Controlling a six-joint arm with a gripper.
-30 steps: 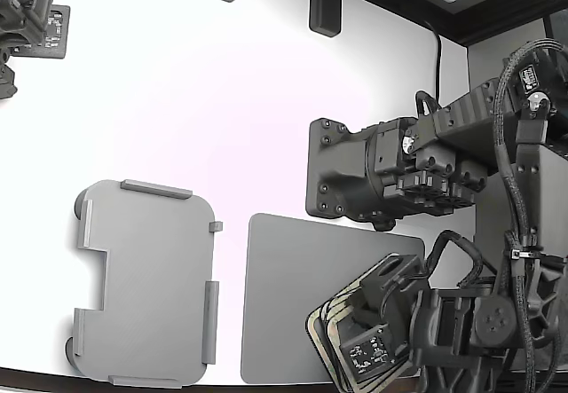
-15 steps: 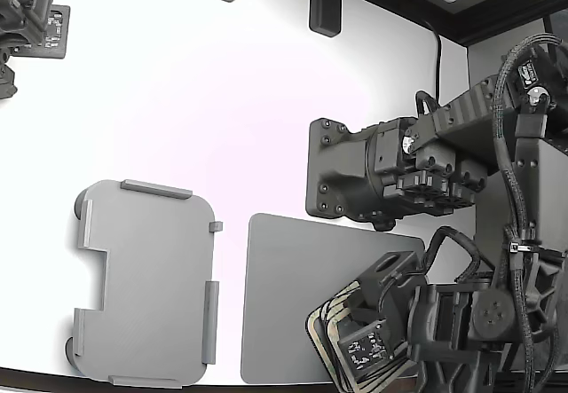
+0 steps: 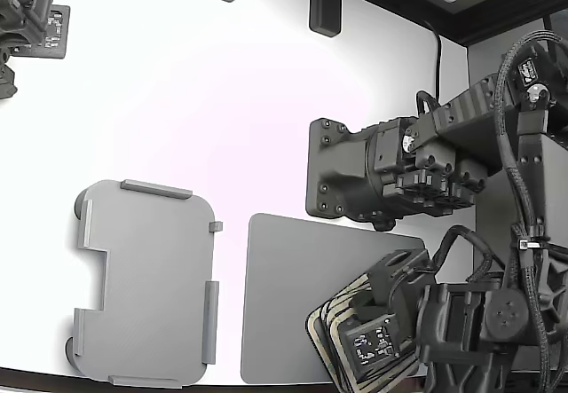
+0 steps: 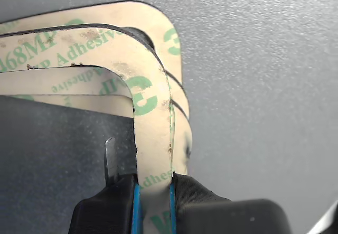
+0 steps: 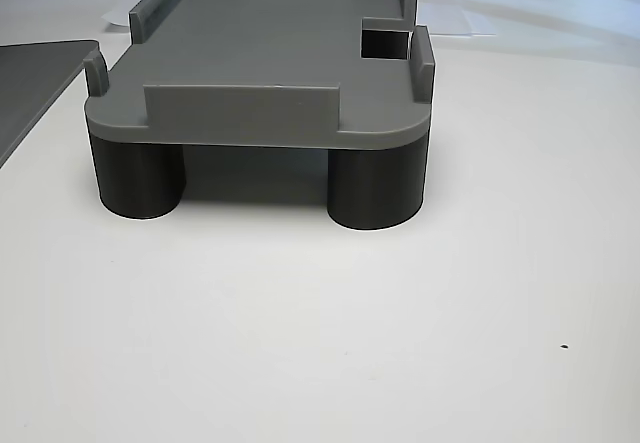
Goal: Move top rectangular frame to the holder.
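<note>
The top rectangular frame (image 4: 153, 112) is tan-beige with green adhesive lettering. It lies on a stack of similar frames (image 3: 324, 326) at the near right corner of the dark grey mat (image 3: 302, 278). In the wrist view one side strip of it runs between my two blue-padded fingers (image 4: 136, 202), and its corner looks slightly raised off the frames below. My gripper (image 4: 153, 189) is shut on that strip; in the exterior view it (image 3: 373, 349) covers most of the stack. The holder (image 3: 146, 278), a light grey tabbed plate on round feet, stands empty at the exterior view's lower left. It also shows in the other view (image 5: 270, 53).
The arm's black base and mount (image 3: 355, 176) stand just behind the mat. Cables hang on the exterior view's right (image 3: 519, 189). A second arm (image 3: 27, 11) sits at the top left. Two black brackets (image 3: 324, 7) stand at the table's far edge.
In the exterior view the gripper head has shifted slightly up and right over the stack, and the frames' edges now look more fanned out. The holder has not moved.
</note>
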